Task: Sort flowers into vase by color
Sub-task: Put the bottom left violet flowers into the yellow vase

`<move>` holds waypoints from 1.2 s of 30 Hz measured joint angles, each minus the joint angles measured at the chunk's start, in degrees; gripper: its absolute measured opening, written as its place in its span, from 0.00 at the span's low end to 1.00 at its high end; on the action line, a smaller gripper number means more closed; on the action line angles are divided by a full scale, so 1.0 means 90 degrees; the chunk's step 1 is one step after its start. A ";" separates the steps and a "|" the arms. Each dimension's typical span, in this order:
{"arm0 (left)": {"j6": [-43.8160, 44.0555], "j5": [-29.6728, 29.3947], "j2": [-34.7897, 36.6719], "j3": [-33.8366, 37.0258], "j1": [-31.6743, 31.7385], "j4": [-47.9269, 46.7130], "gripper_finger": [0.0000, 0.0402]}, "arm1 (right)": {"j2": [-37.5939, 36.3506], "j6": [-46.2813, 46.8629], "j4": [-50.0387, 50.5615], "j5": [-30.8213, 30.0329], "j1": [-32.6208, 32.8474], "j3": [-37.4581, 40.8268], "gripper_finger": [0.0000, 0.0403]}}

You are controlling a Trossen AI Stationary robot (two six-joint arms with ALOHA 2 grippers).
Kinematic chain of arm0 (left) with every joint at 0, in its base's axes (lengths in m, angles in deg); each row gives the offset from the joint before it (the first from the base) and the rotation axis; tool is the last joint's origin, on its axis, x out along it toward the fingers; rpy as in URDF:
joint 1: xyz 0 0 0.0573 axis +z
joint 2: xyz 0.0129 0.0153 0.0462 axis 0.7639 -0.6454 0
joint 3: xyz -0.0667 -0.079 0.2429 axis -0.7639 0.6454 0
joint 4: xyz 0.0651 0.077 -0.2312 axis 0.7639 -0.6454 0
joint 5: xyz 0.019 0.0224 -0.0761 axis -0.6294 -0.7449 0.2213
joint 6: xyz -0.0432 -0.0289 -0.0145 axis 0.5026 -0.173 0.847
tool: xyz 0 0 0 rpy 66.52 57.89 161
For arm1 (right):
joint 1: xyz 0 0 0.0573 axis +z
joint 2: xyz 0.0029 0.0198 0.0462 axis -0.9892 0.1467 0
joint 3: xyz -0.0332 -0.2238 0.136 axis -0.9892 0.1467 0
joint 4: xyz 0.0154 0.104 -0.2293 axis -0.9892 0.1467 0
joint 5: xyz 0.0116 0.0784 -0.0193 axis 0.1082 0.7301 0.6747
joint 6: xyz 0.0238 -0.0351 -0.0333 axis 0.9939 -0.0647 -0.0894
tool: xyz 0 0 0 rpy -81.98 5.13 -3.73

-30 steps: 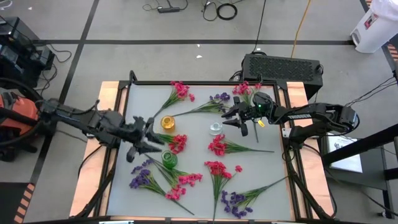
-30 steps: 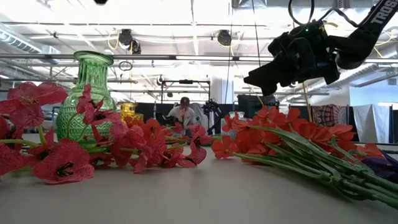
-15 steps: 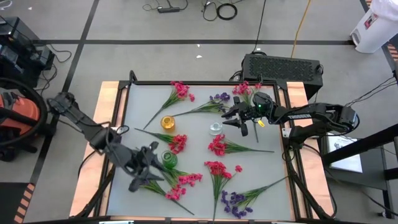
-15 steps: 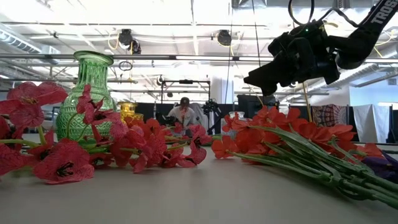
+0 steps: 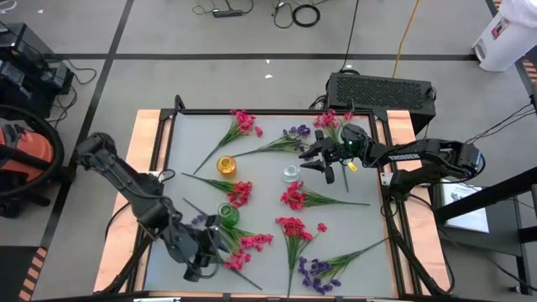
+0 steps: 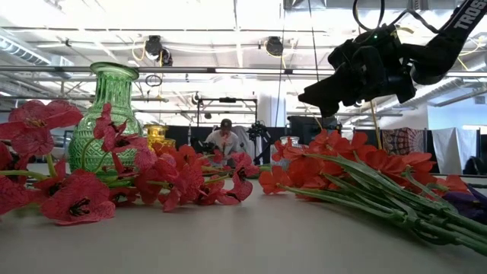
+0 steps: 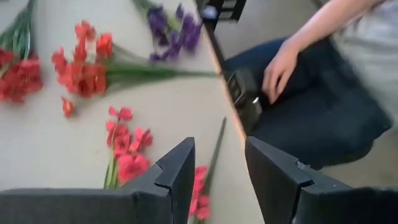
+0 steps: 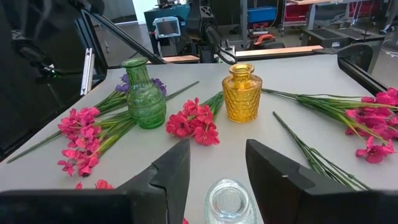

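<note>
Pink sprigs (image 5: 292,226) and purple sprigs (image 5: 315,273) lie flat all over the grey table. A green vase (image 5: 228,215), a yellow vase (image 5: 226,165) and a small clear vase (image 5: 290,174) stand among them. My left gripper (image 5: 211,250) hovers open over the near left of the table, beside the green vase and above a pink sprig (image 7: 124,146). My right gripper (image 5: 309,162) hangs open at the far right, well above the table (image 6: 312,95). The clear vase's mouth (image 8: 229,200) shows below and between its fingers.
A person sits close to the table's near edge, a hand (image 7: 280,68) just beyond it. More pink sprigs (image 5: 242,122) and a purple one (image 5: 295,132) lie along the far side. A black box (image 5: 382,91) stands behind the table's far right corner.
My left gripper has swung from the table's left side toward the near edge and a little to the right, sinking and tipping further down. It now sits past the green vase, over the near pink and purple sprigs. Its fingers have stayed open.
</note>
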 joint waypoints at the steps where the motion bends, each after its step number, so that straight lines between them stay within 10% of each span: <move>1: 0.0002 0.0010 -0.0069 0.0000 0.0000 -0.0068 0.37 | -0.0002 0.0000 -0.0002 -0.0001 0.0000 0.0000 0.37; 36: 0.0844 0.1000 -0.1773 0.0002 -0.0017 -0.1446 0.37 | -0.0002 -0.0002 -0.0002 0.0000 0.0002 0.0002 0.37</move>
